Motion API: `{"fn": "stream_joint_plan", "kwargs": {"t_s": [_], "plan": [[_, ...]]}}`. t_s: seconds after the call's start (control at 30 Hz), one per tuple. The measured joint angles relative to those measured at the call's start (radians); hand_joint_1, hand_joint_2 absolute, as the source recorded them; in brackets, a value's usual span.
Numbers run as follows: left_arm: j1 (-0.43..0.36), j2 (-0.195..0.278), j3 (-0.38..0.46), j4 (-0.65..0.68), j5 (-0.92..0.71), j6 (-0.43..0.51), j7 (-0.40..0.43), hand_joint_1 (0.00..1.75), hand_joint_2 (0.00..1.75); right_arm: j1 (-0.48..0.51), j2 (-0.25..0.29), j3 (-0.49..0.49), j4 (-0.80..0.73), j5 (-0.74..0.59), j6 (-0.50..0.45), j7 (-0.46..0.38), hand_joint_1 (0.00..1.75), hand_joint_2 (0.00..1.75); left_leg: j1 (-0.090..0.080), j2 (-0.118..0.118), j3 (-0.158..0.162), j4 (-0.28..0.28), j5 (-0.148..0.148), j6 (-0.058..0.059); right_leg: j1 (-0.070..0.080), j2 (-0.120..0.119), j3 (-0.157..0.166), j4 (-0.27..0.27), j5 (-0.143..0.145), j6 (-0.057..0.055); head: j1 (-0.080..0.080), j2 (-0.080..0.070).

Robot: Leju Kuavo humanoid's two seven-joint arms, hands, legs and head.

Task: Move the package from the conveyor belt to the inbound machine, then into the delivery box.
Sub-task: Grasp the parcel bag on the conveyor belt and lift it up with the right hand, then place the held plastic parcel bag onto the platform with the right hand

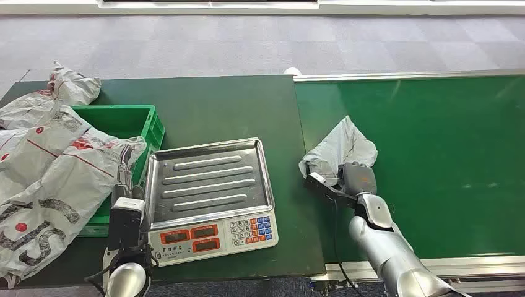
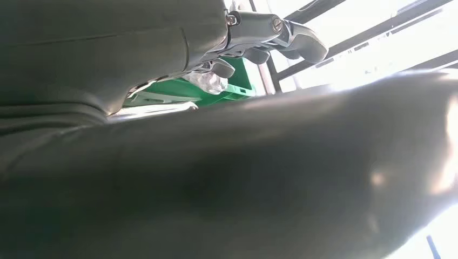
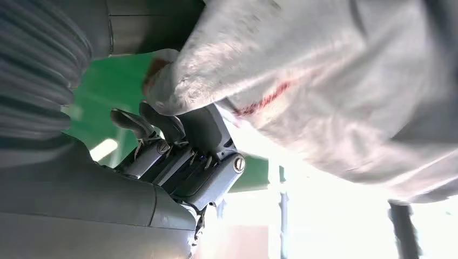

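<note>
A crumpled grey package (image 1: 343, 147) is held above the green conveyor belt (image 1: 433, 161) near its left edge. My right hand (image 1: 348, 181) grips the package's near end, with fingers curled under it and the thumb against it. In the right wrist view the package (image 3: 324, 81) presses against the dark fingers (image 3: 178, 143). The inbound machine, a scale with a bare steel tray (image 1: 210, 179), stands left of the belt. The green delivery box (image 1: 133, 120) sits further left. Beside the scale's near left corner my left hand (image 1: 127, 213) holds nothing, its fingers (image 2: 270, 29) loosely extended.
Several grey and white mail bags (image 1: 49, 161) are heaped over the box and the table's left end. The scale's keypad and red displays (image 1: 251, 229) face me. The dark green table (image 1: 216, 105) has bare room behind the scale. A corner of the green box (image 2: 232, 86) appears past the left hand.
</note>
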Motion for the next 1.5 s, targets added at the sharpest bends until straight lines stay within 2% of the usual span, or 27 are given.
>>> {"fn": "stream_joint_plan", "kwargs": {"t_s": [0.13, 0.37, 0.73, 1.0, 1.2, 1.3, 1.5], "plan": [[0.0, 0.0, 0.0, 0.0, 0.013, 0.003, -0.015, 0.0, 0.0, -0.001, 0.026, 0.02, -0.109, 0.04, 0.012, 0.009, 1.75, 1.75, 0.0, 0.001, 0.0, 0.0, 0.0, 0.0, 0.0, 0.001, -0.001, 0.001, 0.0, 0.0, 0.0, 0.0], [0.004, -0.001, 0.0, -0.003, 0.027, 0.008, -0.025, 0.0, 0.0, -0.021, 0.08, 0.109, -0.289, 0.053, 0.057, 0.026, 1.75, 1.75, 0.0, 0.001, 0.0, 0.0, 0.001, -0.001, 0.0, 0.001, -0.001, 0.001, 0.0, 0.0, 0.0, 0.0], [0.002, -0.012, 0.0, -0.01, 0.075, 0.03, -0.052, 0.0, 0.0, -0.106, 0.203, 0.26, -0.34, 0.048, 0.066, 0.014, 1.75, 1.75, 0.0, 0.001, 0.0, 0.0, 0.001, -0.001, 0.0, 0.001, -0.003, 0.003, 0.0, -0.001, 0.0, 0.0], [-0.005, -0.02, 0.0, -0.003, 0.119, 0.051, -0.083, 0.0, 0.0, -0.183, 0.295, 0.422, -0.405, 0.069, 0.129, 0.064, 1.75, 1.75, 0.0, 0.002, -0.001, 0.0, 0.001, -0.002, 0.0, 0.002, -0.004, 0.003, 0.0, -0.001, 0.0, 0.0], [-0.01, -0.021, 0.001, 0.004, 0.149, 0.066, -0.104, 0.0, 0.0, -0.222, 0.321, 0.525, -0.44, 0.067, 0.164, 0.116, 1.75, 1.75, 0.0, 0.002, -0.001, 0.0, 0.001, -0.002, 0.0, 0.002, -0.004, 0.003, 0.0, -0.001, 0.0, 0.0], [-0.01, -0.022, 0.007, 0.006, 0.157, 0.08, -0.107, 0.0, 0.0, -0.241, 0.328, 0.594, -0.454, 0.025, 0.165, 0.144, 1.75, 1.75, 0.0, 0.002, -0.002, 0.0, 0.001, -0.002, 0.0, 0.002, -0.004, 0.003, 0.0, -0.001, 0.0, 0.0], [0.009, -0.035, 0.044, -0.023, 0.162, 0.108, -0.122, 0.0, 0.0, -0.266, 0.334, 0.75, -0.463, -0.159, 0.185, 0.182, 1.75, 1.75, 0.0, 0.002, -0.002, 0.0, 0.001, -0.002, 0.0, 0.002, -0.004, 0.003, -0.001, -0.002, 0.0, 0.0]]}}
